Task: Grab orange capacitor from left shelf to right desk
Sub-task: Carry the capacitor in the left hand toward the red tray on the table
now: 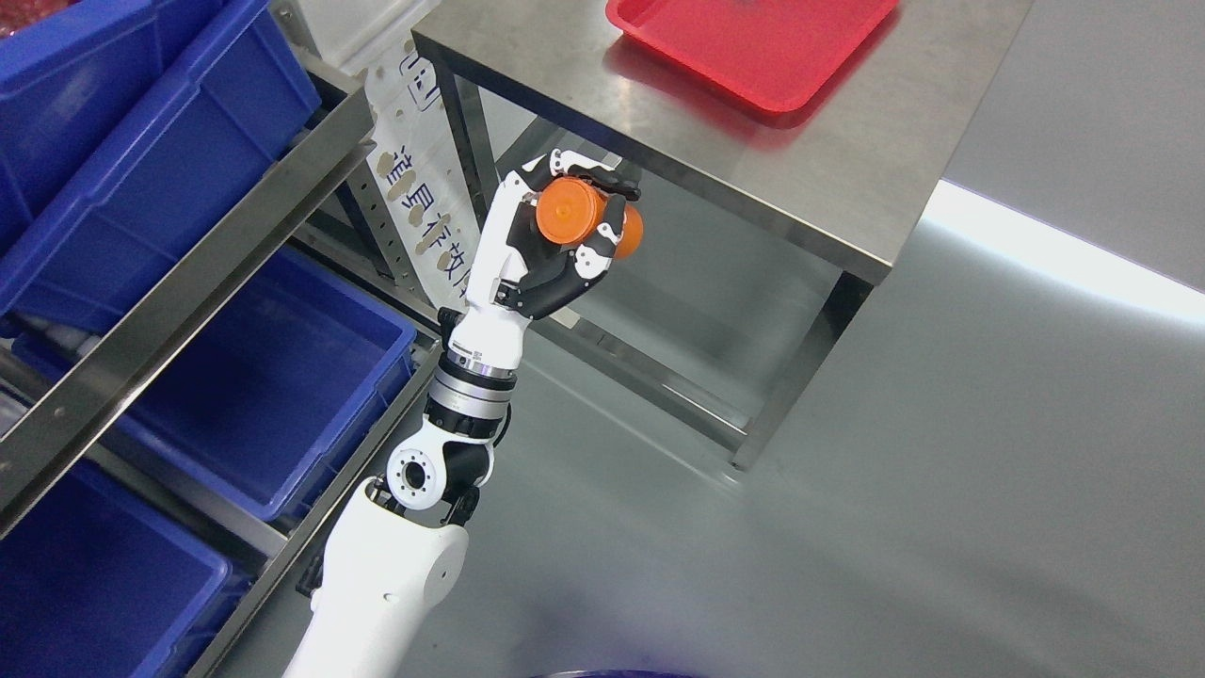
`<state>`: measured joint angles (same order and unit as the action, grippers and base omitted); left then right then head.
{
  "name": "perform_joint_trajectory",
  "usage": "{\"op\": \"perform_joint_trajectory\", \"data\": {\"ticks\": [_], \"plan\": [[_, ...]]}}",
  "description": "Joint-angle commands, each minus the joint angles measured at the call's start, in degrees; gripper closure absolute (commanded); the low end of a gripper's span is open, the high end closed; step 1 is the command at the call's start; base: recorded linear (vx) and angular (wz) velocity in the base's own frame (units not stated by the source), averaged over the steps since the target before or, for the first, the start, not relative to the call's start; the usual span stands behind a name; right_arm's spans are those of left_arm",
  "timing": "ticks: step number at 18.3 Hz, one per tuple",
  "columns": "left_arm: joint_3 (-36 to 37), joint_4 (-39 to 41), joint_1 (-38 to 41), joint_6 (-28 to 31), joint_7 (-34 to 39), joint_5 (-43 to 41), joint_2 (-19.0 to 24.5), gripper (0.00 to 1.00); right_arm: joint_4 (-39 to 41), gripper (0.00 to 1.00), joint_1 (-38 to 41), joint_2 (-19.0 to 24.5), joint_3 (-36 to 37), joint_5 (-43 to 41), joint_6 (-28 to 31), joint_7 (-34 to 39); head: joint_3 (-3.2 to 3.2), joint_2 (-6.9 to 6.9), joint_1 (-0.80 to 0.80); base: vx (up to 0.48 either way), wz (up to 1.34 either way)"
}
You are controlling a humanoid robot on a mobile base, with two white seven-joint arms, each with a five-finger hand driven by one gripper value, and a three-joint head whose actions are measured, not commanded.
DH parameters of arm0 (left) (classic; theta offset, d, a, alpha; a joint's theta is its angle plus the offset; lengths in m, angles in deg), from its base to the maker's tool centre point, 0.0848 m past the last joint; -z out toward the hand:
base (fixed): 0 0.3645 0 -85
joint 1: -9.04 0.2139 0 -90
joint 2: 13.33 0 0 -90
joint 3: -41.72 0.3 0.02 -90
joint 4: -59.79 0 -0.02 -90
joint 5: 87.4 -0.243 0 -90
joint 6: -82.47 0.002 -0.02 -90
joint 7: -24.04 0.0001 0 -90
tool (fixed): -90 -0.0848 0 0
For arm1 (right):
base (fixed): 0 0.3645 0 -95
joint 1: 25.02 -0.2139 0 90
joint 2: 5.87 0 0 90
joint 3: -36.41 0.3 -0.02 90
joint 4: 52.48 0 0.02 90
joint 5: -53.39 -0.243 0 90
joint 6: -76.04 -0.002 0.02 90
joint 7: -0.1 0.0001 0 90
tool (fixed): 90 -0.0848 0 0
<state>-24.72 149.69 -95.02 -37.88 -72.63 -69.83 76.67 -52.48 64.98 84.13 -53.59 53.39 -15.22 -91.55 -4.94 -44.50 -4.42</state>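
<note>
Between the shelf point(188, 273) and the counter point(847, 160), the left hand point(551, 245) is raised — fingers curled around the orange capacitor point(570, 212), held in mid-air below the counter's edge — a red tray point(753, 47) sits on top.

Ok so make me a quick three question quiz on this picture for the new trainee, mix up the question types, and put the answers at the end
1. True or false: the left hand is closed around the orange capacitor.
2. Multiple choice: where is the red tray? A) inside a blue bin, B) on the steel desk, C) on the floor.
3. Short answer: has the capacitor been set down on the desk yet?

Key
1. True. The fingers wrap the orange cylinder.
2. B. It lies on the desk top, at the upper edge of the view.
3. No. It is held in the air in front of the desk's near edge, between the shelf of blue bins and the desk.
</note>
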Motion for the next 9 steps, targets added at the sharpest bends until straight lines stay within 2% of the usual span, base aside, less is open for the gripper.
{"op": "perform_joint_trajectory", "data": {"ticks": [1,5,9], "plan": [[3.8,0.0,-0.7,0.6,-0.3,0.1,1.0,0.99,1.0,0.00,1.1,-1.0,0.7,0.2,-0.2,0.0,0.00,0.00,0.00,0.326,-0.14],[8.1,0.1,-5.0,2.4,-0.4,1.1,1.0,0.99,1.0,0.00,1.1,-1.0,0.7,0.2,-0.1,0.0,0.00,-0.01,0.00,0.307,-0.16],[8.5,-0.6,-10.4,12.7,-0.4,5.3,1.0,0.99,1.0,0.00,1.1,-1.0,0.7,0.2,-0.1,0.0,0.00,-0.01,0.00,0.275,-0.23]]}}
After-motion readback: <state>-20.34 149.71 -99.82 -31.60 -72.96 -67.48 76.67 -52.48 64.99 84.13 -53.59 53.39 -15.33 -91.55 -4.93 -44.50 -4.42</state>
